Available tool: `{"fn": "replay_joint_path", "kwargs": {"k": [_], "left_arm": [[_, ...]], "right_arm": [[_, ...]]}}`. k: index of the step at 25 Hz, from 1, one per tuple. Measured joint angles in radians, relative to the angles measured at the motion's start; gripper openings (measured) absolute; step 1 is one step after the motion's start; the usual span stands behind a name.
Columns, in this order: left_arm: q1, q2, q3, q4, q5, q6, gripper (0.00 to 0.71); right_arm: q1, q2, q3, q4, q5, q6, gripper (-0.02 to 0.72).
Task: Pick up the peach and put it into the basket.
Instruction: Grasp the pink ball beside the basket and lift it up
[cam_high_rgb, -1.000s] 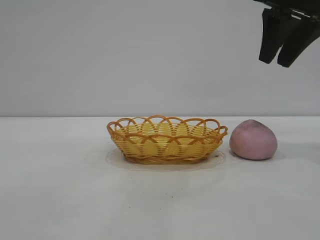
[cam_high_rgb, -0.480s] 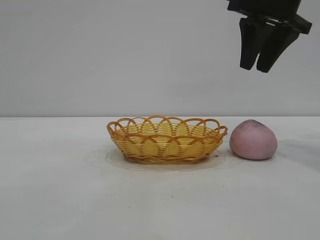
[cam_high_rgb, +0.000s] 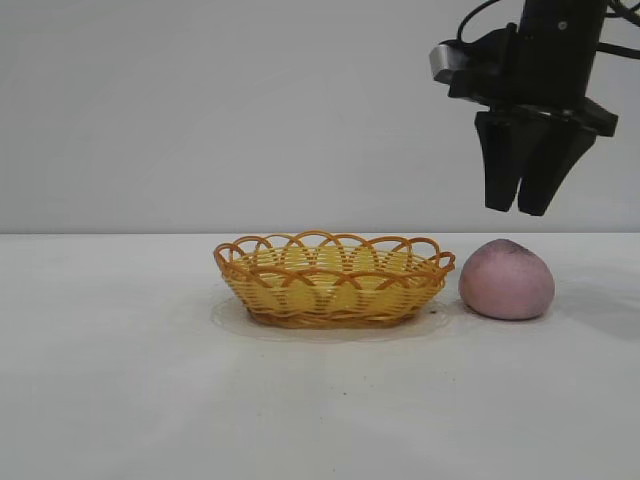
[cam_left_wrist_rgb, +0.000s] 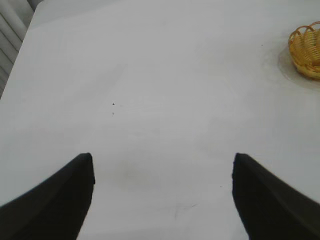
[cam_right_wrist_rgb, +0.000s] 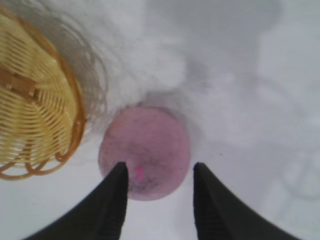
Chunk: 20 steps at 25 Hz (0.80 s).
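Observation:
The dusty pink peach (cam_high_rgb: 506, 280) sits on the white table just right of the woven basket (cam_high_rgb: 333, 280), which holds nothing. My right gripper (cam_high_rgb: 515, 210) hangs open in the air a little above the peach, fingers pointing down. In the right wrist view the peach (cam_right_wrist_rgb: 147, 150) lies below and between the dark fingers (cam_right_wrist_rgb: 114, 200), beside the basket (cam_right_wrist_rgb: 35, 115); the gripper (cam_right_wrist_rgb: 159, 170) touches nothing. My left gripper (cam_left_wrist_rgb: 162, 160) is open over bare table, far from the basket (cam_left_wrist_rgb: 307, 47), and is outside the exterior view.
The white table (cam_high_rgb: 150, 380) stretches wide to the left of the basket and in front of it. A plain grey wall (cam_high_rgb: 200, 110) stands behind.
My right gripper has come down from the upper right corner and moved left, now hanging just above the peach. Its fingers have narrowed slightly. Peach and basket have not moved.

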Motion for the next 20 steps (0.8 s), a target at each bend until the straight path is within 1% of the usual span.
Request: {"fn": "replay_joint_path", "kwargs": {"k": [4, 6, 14, 15, 17, 18, 19, 20], "left_arm": [[0.0, 0.0, 0.0, 0.0, 0.0, 0.0, 0.504], [0.0, 0.0, 0.0, 0.0, 0.0, 0.0, 0.504], [0.0, 0.0, 0.0, 0.0, 0.0, 0.0, 0.504], [0.0, 0.0, 0.0, 0.0, 0.0, 0.0, 0.504], [0.0, 0.0, 0.0, 0.0, 0.0, 0.0, 0.504], [0.0, 0.0, 0.0, 0.0, 0.0, 0.0, 0.504], [0.0, 0.0, 0.0, 0.0, 0.0, 0.0, 0.504], [0.0, 0.0, 0.0, 0.0, 0.0, 0.0, 0.504]], "right_arm": [[0.014, 0.026, -0.002, -0.007, 0.019, 0.006, 0.306], [0.014, 0.043, -0.002, -0.02, 0.03, 0.01, 0.306], [0.014, 0.096, -0.002, -0.028, 0.036, 0.012, 0.306], [0.014, 0.1, -0.002, -0.028, 0.036, 0.012, 0.246], [0.014, 0.101, -0.007, -0.03, 0.041, 0.012, 0.165], [0.014, 0.101, -0.009, -0.032, 0.042, 0.008, 0.104], [0.014, 0.101, -0.01, -0.036, 0.042, 0.004, 0.065], [0.014, 0.101, -0.01, -0.041, 0.044, 0.0, 0.042]]}}
